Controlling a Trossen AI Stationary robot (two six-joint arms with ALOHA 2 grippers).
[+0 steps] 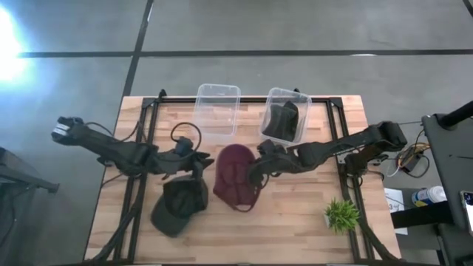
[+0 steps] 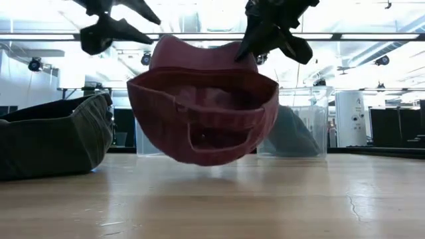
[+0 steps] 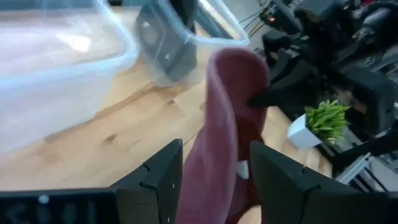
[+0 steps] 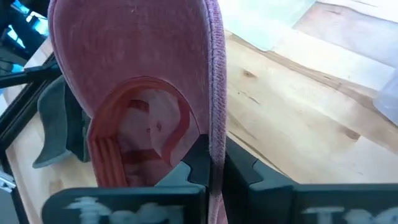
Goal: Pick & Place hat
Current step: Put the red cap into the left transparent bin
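A maroon hat (image 1: pixel 235 176) hangs in the air at the table's middle, its open underside and back strap gap (image 2: pixel 212 136) facing the near edge. My right gripper (image 1: pixel 259 168) is shut on its right side. My left gripper (image 1: pixel 198 157) stands open just left of the hat; in the left wrist view the hat (image 3: pixel 227 124) shows past its spread fingers, and I see no touch. An olive hat (image 1: pixel 179 203) lies on the table under the left arm. A dark hat (image 1: pixel 284 118) sits inside the right clear bin. My right gripper (image 4: pixel 214 171) pinches the maroon hat's brim at its right edge, one finger on each face. It comes slanting down from the table's right (image 2: pixel 265 36). The hat hangs below the fingers, lifted clear of the table.
Two clear bins stand at the far edge: the left one (image 1: pixel 217 109) empty, the right one (image 1: pixel 297 100) holding the dark hat. A small potted plant (image 1: pixel 341 214) sits near the right near corner. Black frame rails (image 1: pixel 148 125) run along both sides.
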